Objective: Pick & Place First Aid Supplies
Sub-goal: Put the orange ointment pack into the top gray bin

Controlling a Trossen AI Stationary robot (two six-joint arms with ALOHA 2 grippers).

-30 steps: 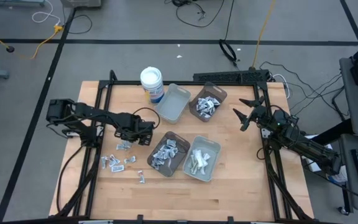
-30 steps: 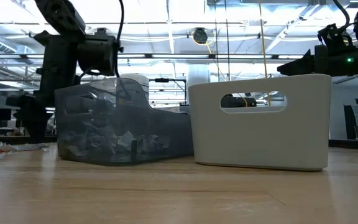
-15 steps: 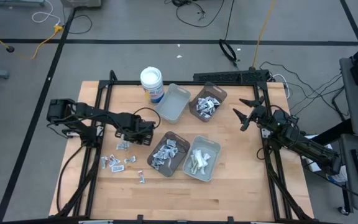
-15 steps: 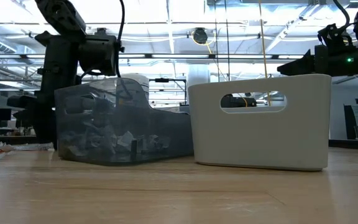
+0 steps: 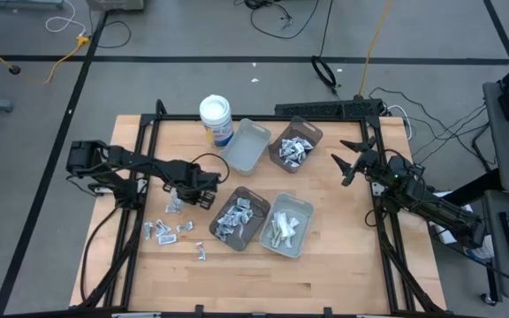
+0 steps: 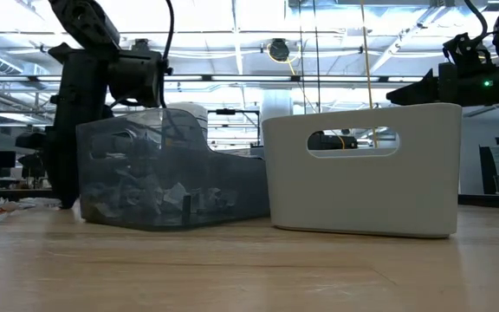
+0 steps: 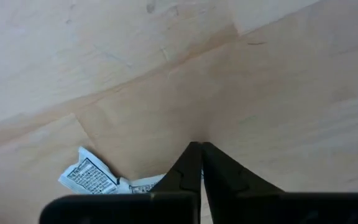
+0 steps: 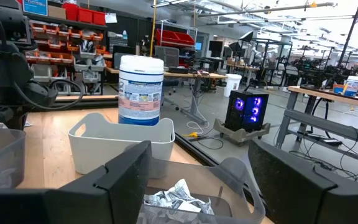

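Loose first aid supplies (image 5: 168, 228), small white packets, lie on the wood at the table's left. More fill the brown trays (image 5: 239, 216) (image 5: 296, 146), and pale strips lie in a grey tray (image 5: 287, 225). My left gripper (image 5: 184, 198) points straight down over the loose packets, shut; in its wrist view the fingertips (image 7: 199, 145) meet over bare wood. One printed packet (image 7: 89, 177) lies flat beside the fingers, its end hidden behind one of them. My right gripper (image 5: 352, 163) waits open at the table's right, raised and level. My left gripper points down from above with its fingers shut, and nothing shows between the tips (image 7: 191, 149). Whether the tips rest on the wood, or one finger touches the hidden end of the packet (image 7: 135, 184), I cannot tell.
A white tub with a blue label (image 5: 216, 117) stands at the far side next to an empty grey tray (image 5: 246, 146). The four trays sit in the table's middle, just right of my left gripper. Bare wood (image 5: 325, 283) lies toward the near edge.
My left gripper has shut in place over the loose packets, its fingers coming together from a wide gap, and its wrist has rolled a little. The packets and trays have stayed where they were.
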